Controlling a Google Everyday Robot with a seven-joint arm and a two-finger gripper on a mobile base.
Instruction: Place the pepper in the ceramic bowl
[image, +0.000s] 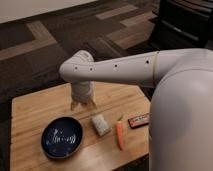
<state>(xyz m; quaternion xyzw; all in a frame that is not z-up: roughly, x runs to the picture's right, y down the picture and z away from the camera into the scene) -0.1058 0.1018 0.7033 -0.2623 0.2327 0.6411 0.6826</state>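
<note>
The pepper (119, 134), slim and orange with a small green stem, lies on the wooden table (40, 107) near its front right. The ceramic bowl (62, 137), round, dark blue with faint white marks inside, sits at the front left and holds nothing. My gripper (83, 106) points down over the middle of the table, behind the bowl and to the left of the pepper, apart from both. It holds nothing.
A whitish rectangular block (100, 124) lies between the bowl and the pepper. A dark red-labelled bar (138, 120) lies right of the pepper by the table's right edge. My white arm (150, 70) spans the right side. Dark patterned carpet surrounds the table.
</note>
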